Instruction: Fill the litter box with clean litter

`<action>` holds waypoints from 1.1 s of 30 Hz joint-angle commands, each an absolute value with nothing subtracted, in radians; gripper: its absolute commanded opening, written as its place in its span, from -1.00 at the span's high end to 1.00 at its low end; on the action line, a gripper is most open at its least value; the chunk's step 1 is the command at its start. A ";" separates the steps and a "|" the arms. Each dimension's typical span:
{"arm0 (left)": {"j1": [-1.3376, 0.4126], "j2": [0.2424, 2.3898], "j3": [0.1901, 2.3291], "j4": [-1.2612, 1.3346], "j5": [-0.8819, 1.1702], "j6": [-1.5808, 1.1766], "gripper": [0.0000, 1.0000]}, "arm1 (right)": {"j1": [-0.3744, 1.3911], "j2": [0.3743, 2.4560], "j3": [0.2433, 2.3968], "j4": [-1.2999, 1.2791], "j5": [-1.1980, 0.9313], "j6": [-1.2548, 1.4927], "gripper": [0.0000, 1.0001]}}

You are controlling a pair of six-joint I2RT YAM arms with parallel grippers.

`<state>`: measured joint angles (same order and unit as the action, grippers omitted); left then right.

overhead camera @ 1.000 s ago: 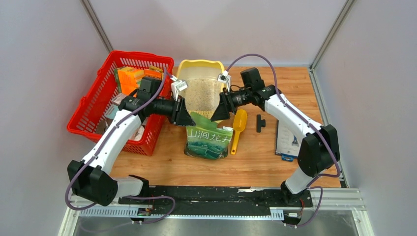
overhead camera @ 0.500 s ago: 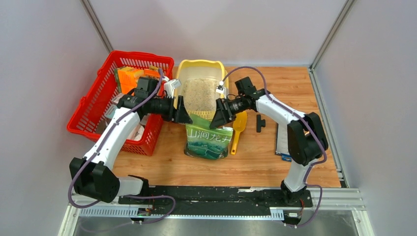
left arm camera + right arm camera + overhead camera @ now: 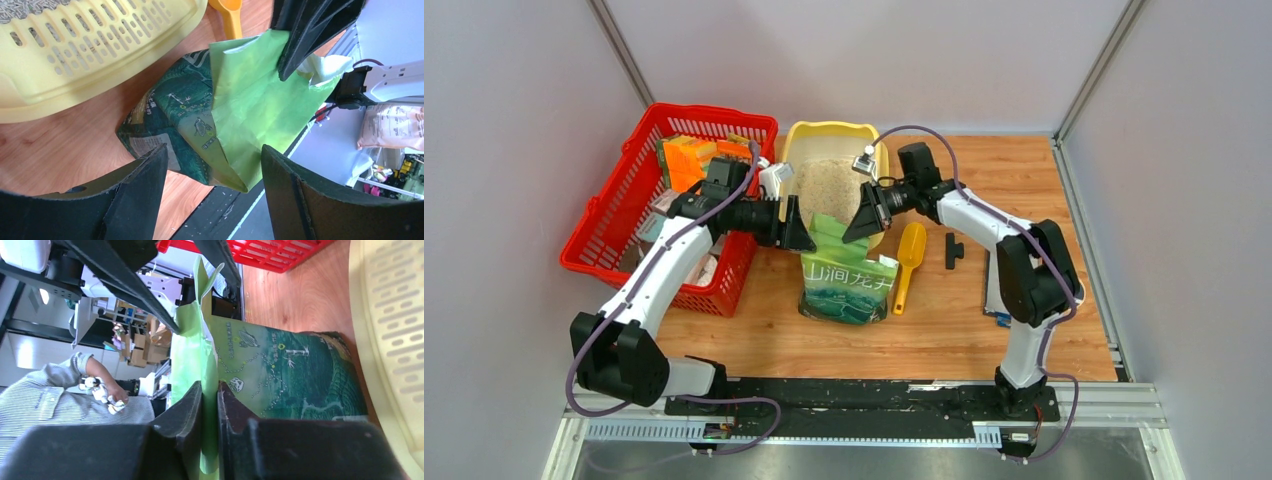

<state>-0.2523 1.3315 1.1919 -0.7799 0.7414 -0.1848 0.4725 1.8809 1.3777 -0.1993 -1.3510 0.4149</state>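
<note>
Beside the litter box (image 3: 829, 128), right fingers (image 3: 182, 440) pinch the green pouch (image 3: 280, 375).

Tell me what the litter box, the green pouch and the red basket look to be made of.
The litter box: moulded plastic by the look, pale yellow, smooth with a slight sheen; slots are formed into its lip.
The green pouch: thin flexible film, probably plastic, printed and glossy; it creases and folds sharply.
The red basket: likely rigid plastic, moulded as an open mesh, glossy.

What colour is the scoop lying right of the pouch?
Plain orange-yellow. The scoop lies beside the green pouch; the top external view shows it best.
</note>
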 commanded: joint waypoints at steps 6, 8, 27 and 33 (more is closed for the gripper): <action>-0.241 1.301 1.232 -0.744 0.779 -0.157 -0.48 | 0.482 1.730 1.538 -0.441 -1.179 -0.033 1.00; -0.241 1.293 1.252 -0.745 0.837 -0.114 -0.46 | 0.509 1.704 1.587 -0.648 -1.114 -0.211 1.00; -0.285 1.207 1.379 -0.927 0.885 0.396 -0.24 | 0.690 1.686 1.822 -0.927 -0.854 -0.684 1.00; -0.334 1.193 1.333 -0.807 0.864 0.324 -0.10 | 0.698 1.684 1.818 -0.908 -0.845 -0.657 1.00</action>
